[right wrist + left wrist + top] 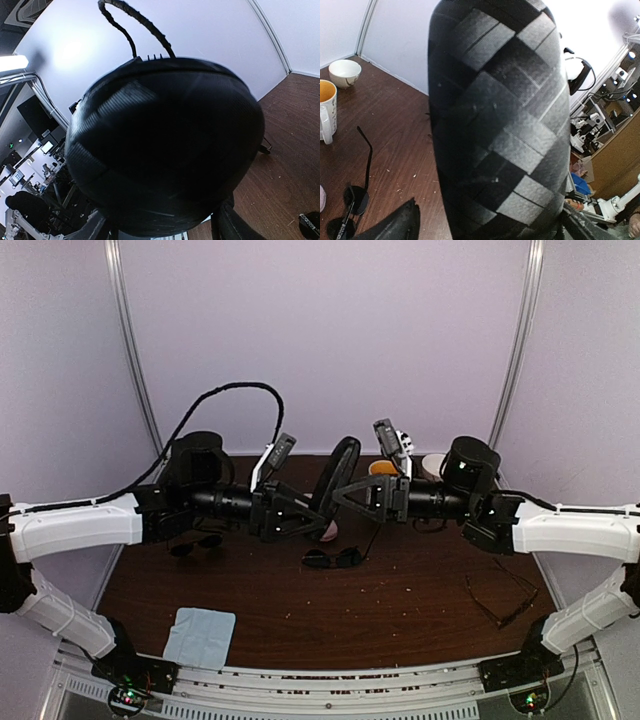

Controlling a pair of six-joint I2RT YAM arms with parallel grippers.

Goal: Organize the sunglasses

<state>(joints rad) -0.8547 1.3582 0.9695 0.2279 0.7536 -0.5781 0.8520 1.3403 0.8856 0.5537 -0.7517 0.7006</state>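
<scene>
A black oblong hard case (338,475) hangs upright above the table between both arms. My right gripper (352,496) is shut on it, and in the right wrist view the black case (165,155) fills the space between the fingers (231,225). My left gripper (305,512) stands open around the case (500,120), with bare wood showing between its left finger (402,225) and the case. Black sunglasses with dark lenses (333,558) lie on the table below the case, and they are also in the left wrist view (347,212). A thin black-framed pair (500,600) lies at the right. Another dark pair (196,543) lies under the left arm.
A light-blue cloth (200,635) lies near the front left edge. An orange-lined mug (383,468) and a white bowl (433,465) stand at the back. Something pink (328,531) shows just behind the case's lower end. Both arms span the table's middle.
</scene>
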